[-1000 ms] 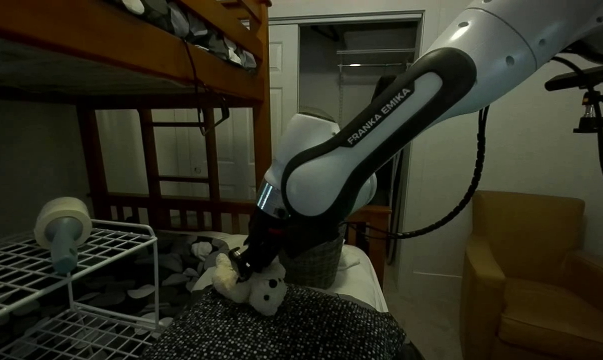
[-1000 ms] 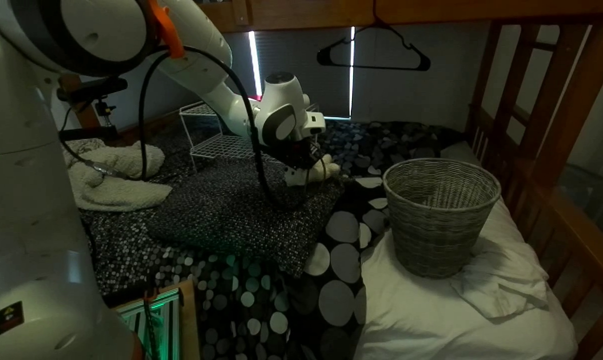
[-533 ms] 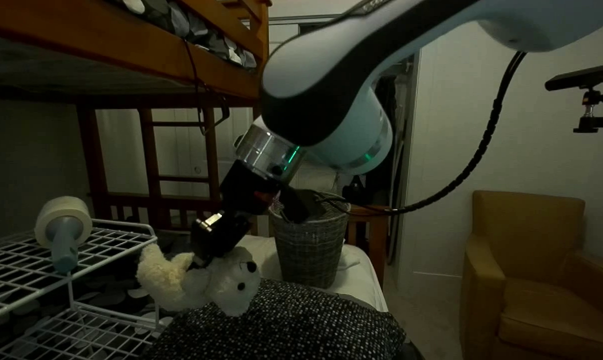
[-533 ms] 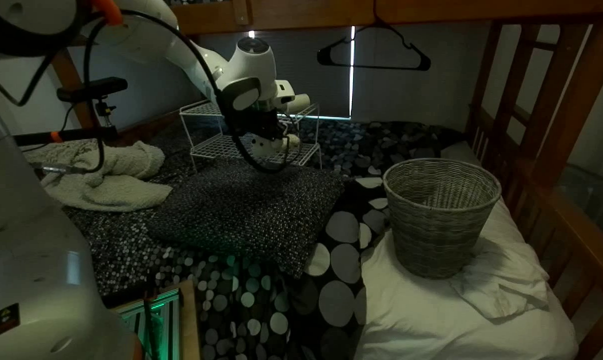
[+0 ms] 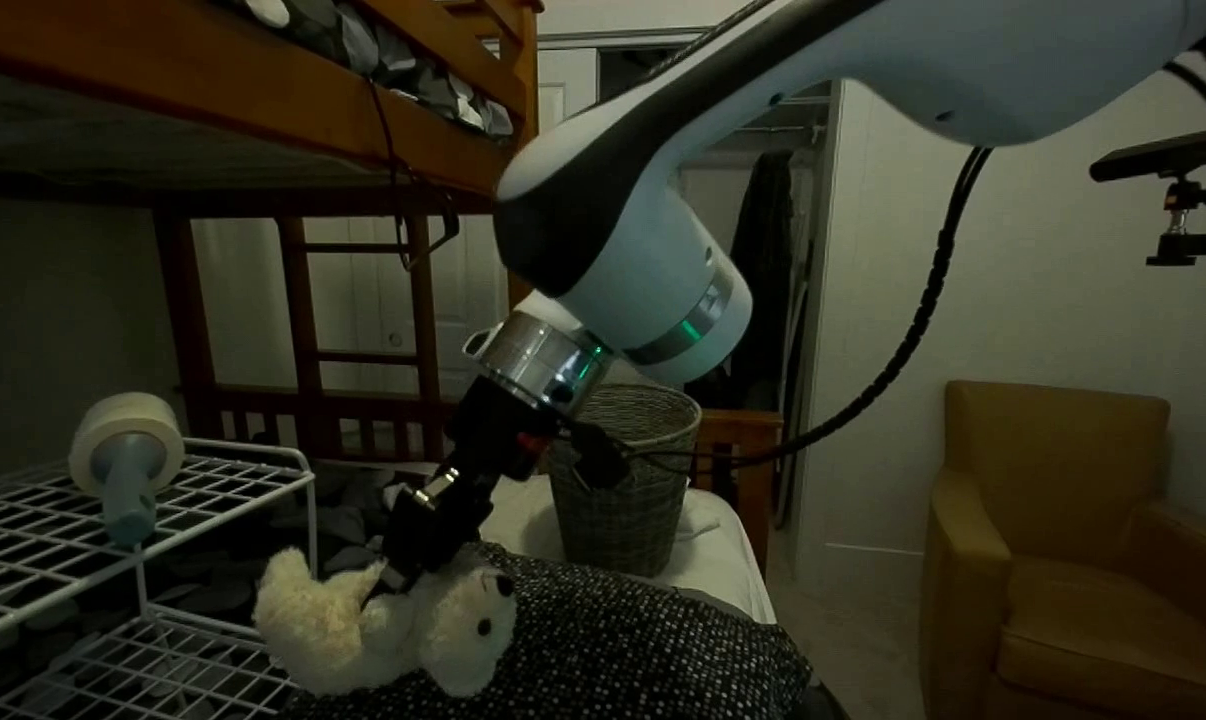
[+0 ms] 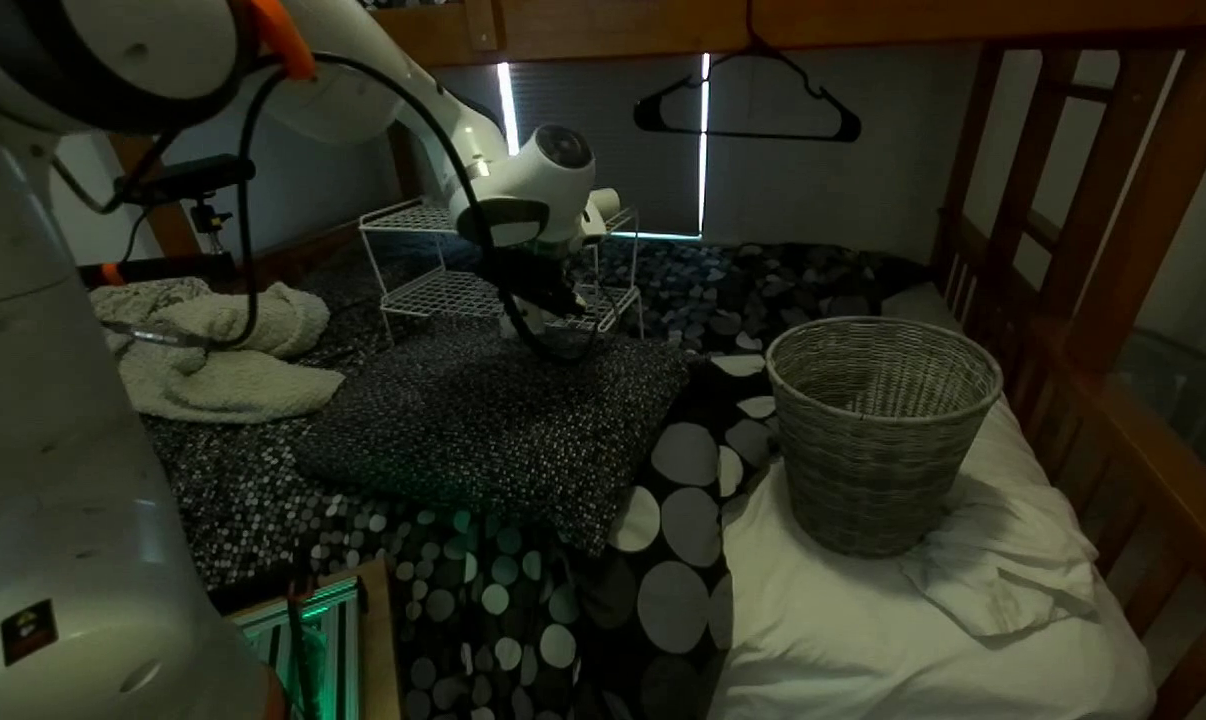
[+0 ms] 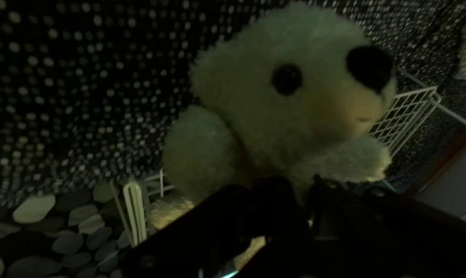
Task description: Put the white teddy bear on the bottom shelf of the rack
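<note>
The rack (image 5: 312,515) stands nearest, at the near left corner of the bed (image 5: 728,565) as an exterior view shows it. A round white thing with a blue-grey handle (image 5: 133,455) sits on its top shelf (image 5: 225,519); the goal is the tier beneath, the bottom shelf (image 5: 163,670), low over the bed.

Just beside the rack, by the bed's near edge, the teddy bear (image 5: 378,635) is held over the pillow (image 5: 613,650); I cannot tell whether they touch. It is roughly belly up, legs toward the rack and head away, which probably suits going in feet first. In the wrist view the claw (image 7: 300,187) has its jaws nearly together, pinching plush below the chin: likely a firm hold on the soft body that leaves the limbs floppy. The arm (image 5: 603,200) slants down, perhaps to reach under the top shelf; too high, and head or claw could catch its rail.

Farther off, toward the bed's far edge, the basket (image 5: 618,520) stands well apart, out of the way. Beyond the right edge is a chair (image 5: 1063,570).
</note>
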Controlling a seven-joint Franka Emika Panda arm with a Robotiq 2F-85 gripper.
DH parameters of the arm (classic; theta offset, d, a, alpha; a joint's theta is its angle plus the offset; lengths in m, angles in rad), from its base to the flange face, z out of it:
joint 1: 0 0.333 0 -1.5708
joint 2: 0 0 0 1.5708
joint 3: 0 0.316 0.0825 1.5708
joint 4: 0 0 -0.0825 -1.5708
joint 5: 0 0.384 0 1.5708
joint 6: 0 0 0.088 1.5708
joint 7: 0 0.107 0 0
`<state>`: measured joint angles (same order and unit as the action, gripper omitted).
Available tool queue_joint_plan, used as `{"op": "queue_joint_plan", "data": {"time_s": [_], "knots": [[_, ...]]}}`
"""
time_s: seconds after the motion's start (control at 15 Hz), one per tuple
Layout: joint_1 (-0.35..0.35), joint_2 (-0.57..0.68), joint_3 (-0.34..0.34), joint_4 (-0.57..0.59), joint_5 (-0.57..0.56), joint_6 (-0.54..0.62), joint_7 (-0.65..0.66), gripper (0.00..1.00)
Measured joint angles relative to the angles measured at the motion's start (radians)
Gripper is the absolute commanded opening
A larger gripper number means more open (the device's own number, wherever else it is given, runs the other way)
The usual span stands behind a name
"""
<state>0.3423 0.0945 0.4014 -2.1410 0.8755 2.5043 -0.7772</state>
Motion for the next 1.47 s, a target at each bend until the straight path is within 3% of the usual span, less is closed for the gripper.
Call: {"op": "queue_joint_plan", "data": {"time_s": [0.2, 0.27, 0.4, 0.6, 1.2, 1.4, 1.47], "knots": [[-0.011, 0.076, -0.009, 0.033, 0.002, -0.051, -0.024, 0.11], [-0.012, 0.083, -0.010, 0.040, 0.002, -0.057, -0.025, 0.03], [-0.012, 0.084, -0.009, 0.046, 0.002, -0.047, -0.026, 0.03], [0.001, 0.129, 0.007, 0.077, 0.000, 0.046, -0.091, 0.03], [0.039, 0.476, 0.117, 0.359, -0.070, 0.317, -0.364, 0.03], [0.052, 0.552, 0.138, 0.450, -0.098, 0.348, -0.466, 0.03], [0.057, 0.574, 0.144, 0.478, -0.107, 0.348, -0.494, 0.09]]}}
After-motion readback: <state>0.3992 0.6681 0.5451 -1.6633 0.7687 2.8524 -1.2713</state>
